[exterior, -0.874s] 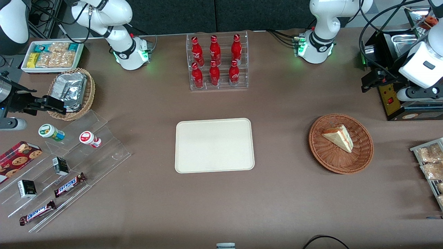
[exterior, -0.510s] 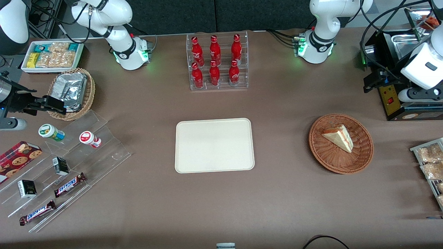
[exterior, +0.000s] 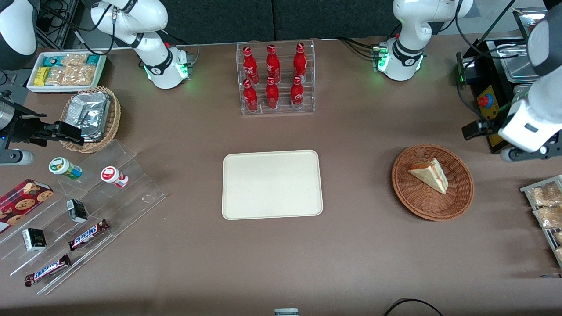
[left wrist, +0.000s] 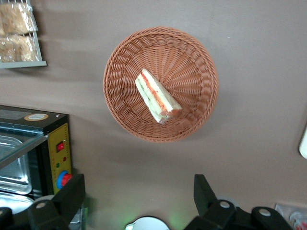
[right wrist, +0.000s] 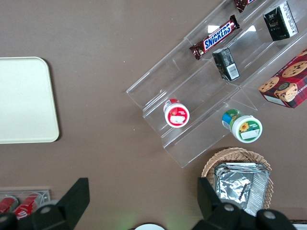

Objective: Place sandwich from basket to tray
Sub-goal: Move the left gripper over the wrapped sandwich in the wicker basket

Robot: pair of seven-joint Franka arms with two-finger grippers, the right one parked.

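Note:
The sandwich [exterior: 429, 174] [left wrist: 156, 96], a pale bread wedge with a red and pink filling edge, lies in the round reddish-brown wicker basket [exterior: 456, 195] [left wrist: 192, 67]. The cream rectangular tray [exterior: 272, 184] [right wrist: 24, 100] sits mid-table with nothing on it, toward the parked arm's end from the basket. My gripper [exterior: 473, 130] [left wrist: 138, 189] hangs above the table just outside the basket's rim, slightly farther from the front camera and toward the working arm's end. Its fingers are spread wide and open, with only bare table between them.
A black appliance with a red button [exterior: 487, 102] [left wrist: 62, 179] stands close beside the gripper. A wire rack of snack packets [exterior: 544, 206] lies at the working arm's table end. A clear case of red cola bottles [exterior: 276, 79] stands farther from the front camera than the tray.
The left arm has moved slightly nearer to the front camera and lower, with the gripper still beside the black appliance. Sandwich, basket and tray have not moved.

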